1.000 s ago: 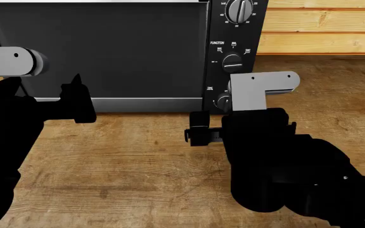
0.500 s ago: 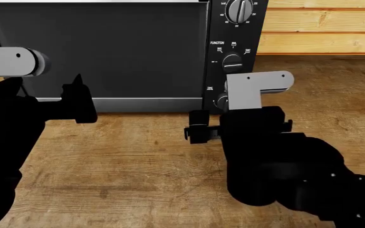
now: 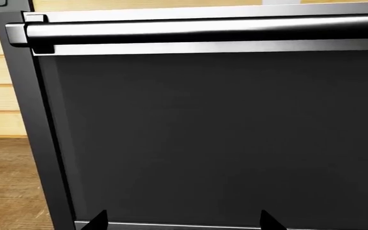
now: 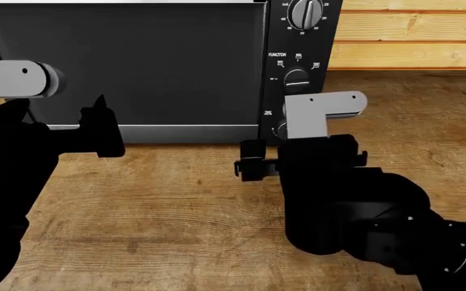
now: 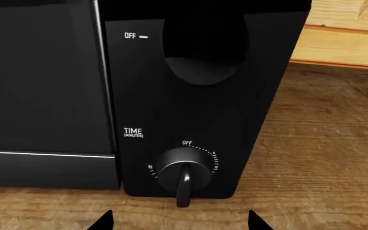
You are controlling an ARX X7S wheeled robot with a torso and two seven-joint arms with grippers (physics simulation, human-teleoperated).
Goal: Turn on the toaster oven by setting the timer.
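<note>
The toaster oven (image 4: 136, 66) stands at the back of the wooden counter (image 4: 176, 206), and I place everything else from it. Its dark glass door (image 3: 222, 139) fills my left wrist view, with the handle bar (image 3: 203, 29) across the door's top edge. The knob panel sits on the oven's right-hand side, and the timer (image 5: 184, 174) is the lowest knob there, ringed with white ticks, with "OFF" printed just above it and "TIME (MINUTES)" up and to its left. The FUNCTION knob (image 4: 297, 79) is above it, and the numbered knob (image 4: 306, 13) is at the panel's top.

My right gripper (image 4: 253, 162) hangs in front of the oven's lower right corner, near the timer but apart from it. In the right wrist view its two fingertips (image 5: 102, 221) stand wide apart, one to each side of the knob, with nothing between them.

My left gripper (image 4: 99, 124) hovers before the lower part of the door, near the silver strip (image 4: 160, 127). Its tips (image 3: 97, 220) are likewise spread wide and hold nothing.
</note>
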